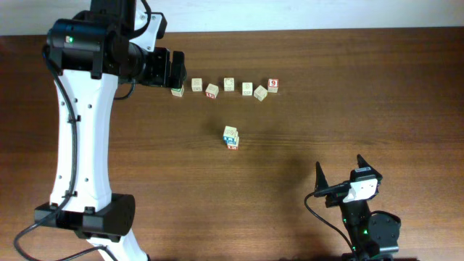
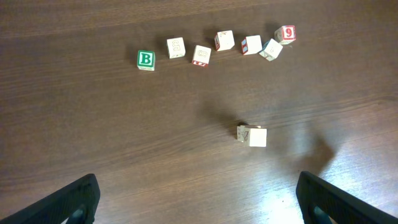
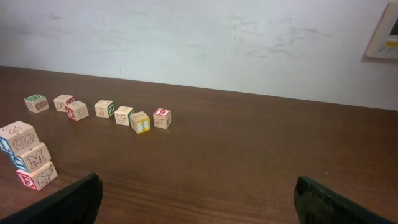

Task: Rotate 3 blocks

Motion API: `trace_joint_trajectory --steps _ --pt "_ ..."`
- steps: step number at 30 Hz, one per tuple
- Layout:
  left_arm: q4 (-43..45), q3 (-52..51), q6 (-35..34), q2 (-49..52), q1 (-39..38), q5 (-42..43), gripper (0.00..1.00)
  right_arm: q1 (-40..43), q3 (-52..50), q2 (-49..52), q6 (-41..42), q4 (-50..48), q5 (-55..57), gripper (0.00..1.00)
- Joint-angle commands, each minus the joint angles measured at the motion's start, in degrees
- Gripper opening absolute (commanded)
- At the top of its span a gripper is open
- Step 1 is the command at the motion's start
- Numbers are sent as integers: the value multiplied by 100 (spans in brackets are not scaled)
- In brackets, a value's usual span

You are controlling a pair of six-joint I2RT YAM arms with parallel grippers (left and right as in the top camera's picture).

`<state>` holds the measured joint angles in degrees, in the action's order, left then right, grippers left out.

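Note:
The three blocks stand as a small stack (image 1: 231, 136) in the middle of the table. In the right wrist view the top block (image 3: 18, 138) and the "M" block (image 3: 32, 157) under it show blue print, and the bottom block (image 3: 37, 175) shows red-orange. From the left wrist the stack (image 2: 252, 135) appears from above, slightly staggered. My left gripper (image 1: 176, 70) hangs open high over the far left, well back from the stack, fingers (image 2: 74, 199) wide apart. My right gripper (image 1: 339, 168) is open near the front right, with nothing between its fingers (image 3: 68, 202).
A row of loose cubes lies along the far side, from the green "B" cube (image 1: 177, 90) to the red "9" cube (image 1: 273, 85). The left arm's white links (image 1: 80, 130) stretch along the table's left. A white wall (image 3: 217, 37) backs the table.

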<state>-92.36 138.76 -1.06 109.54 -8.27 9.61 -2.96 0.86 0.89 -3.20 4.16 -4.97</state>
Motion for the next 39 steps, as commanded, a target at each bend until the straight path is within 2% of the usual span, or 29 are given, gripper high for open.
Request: trace_joint_trajectory --steps 1,13,15,17,20,21,23,24,27,30,33,35,39 --pt "7 46 68 0 -9 44 99 37 -55 -70 20 -9 52 98" --pt "-90 46 103 -85 -9 7 99 37 -55 -70 20 -11 52 98" --pt "326 -9 111 -345 -20 -199 99 37 -55 -70 20 -11 52 98" --pt "1106 -321 118 -769 -24 -199 99 37 -55 -70 20 -11 52 98" --pt "3080 -2144 514 -1945 -35 -195 99 37 -55 -70 20 -11 52 98" --pt "4028 -3268 737 -2544 -33 -195 99 37 -55 -70 20 -11 52 98" --pt "5263 -4817 940 -3314 -20 -195 99 37 -55 -70 20 -11 52 98" --pt "6236 -5989 979 -3860 7 -197 99 37 -55 -70 20 -11 52 98" --pt "8266 -8520 979 -5045 142 -195 99 37 -55 -70 20 -11 52 98" --pt "9578 -10360 1023 -5925 323 -197 99 37 -55 -70 20 -11 52 98" --pt "10395 -11849 1021 -6789 575 -195 99 37 -55 -70 20 -11 52 98" --pt "10459 -12576 1021 -7534 713 -199 99 37 -55 -70 20 -11 52 98" --pt "10456 -13322 1067 -8640 850 -310 99 37 -55 -70 20 -11 52 98"
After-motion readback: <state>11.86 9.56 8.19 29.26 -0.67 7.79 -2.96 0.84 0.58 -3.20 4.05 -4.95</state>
